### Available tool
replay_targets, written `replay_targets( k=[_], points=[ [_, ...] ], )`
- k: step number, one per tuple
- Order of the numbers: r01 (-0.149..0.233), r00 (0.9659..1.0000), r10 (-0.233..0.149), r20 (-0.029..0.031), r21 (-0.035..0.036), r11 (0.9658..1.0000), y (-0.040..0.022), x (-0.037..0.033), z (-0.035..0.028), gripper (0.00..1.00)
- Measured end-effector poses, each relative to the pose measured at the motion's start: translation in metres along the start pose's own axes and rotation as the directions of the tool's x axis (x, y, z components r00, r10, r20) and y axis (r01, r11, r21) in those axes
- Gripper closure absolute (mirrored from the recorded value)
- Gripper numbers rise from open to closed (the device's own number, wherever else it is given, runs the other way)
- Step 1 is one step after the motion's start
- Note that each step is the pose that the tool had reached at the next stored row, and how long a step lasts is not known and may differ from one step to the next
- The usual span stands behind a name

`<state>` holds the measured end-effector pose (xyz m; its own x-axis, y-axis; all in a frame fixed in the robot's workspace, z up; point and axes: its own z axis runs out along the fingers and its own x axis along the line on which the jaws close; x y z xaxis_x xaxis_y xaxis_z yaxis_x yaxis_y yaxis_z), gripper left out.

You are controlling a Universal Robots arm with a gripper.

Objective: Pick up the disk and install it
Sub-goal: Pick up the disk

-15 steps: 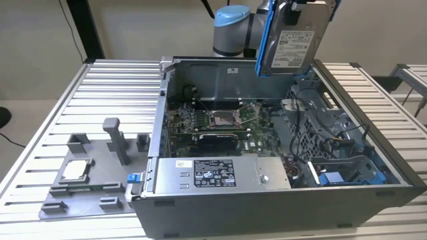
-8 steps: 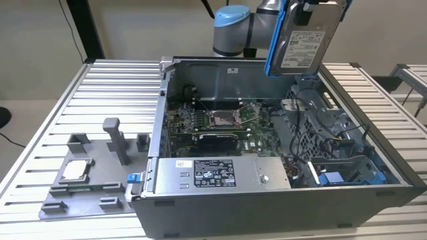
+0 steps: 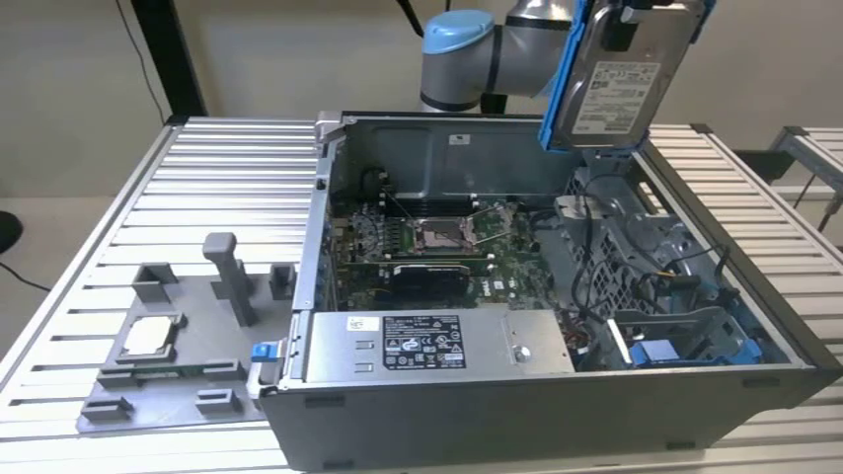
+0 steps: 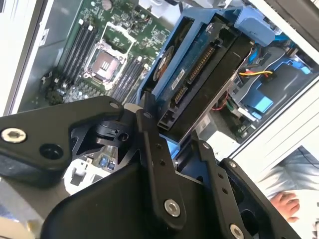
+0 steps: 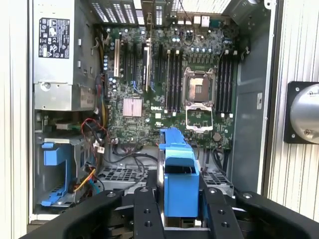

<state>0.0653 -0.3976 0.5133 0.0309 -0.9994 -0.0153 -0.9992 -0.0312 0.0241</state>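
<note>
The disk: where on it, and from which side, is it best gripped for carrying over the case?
At one short end, from above, fingers across its thin depth on the two broad flat faces. The end effector holds the disk so, hanging upright over the case, its blue bracket rails apparently left free.

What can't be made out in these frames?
Exterior view: top end of the disk, cut off by the upper edge.
First wrist view: the disk's label face, seen edge-on behind its blue bracket; its gripped end, covered by the gripper.
Second wrist view: inside of the blue drive cage, partly covered by the disk.
</note>
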Motion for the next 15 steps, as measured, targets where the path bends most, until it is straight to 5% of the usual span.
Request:
replay_targets(
  k=[4,15],
  points=[
    [0.0,1.0,0.0,0.0,0.0,1.0,-0.0058,0.0001,-0.0001,1.0],
    [0.0,1.0,0.0,0.0001,0.0,1.0,-0.0059,0.0034,-0.0002,1.0]
  ],
)
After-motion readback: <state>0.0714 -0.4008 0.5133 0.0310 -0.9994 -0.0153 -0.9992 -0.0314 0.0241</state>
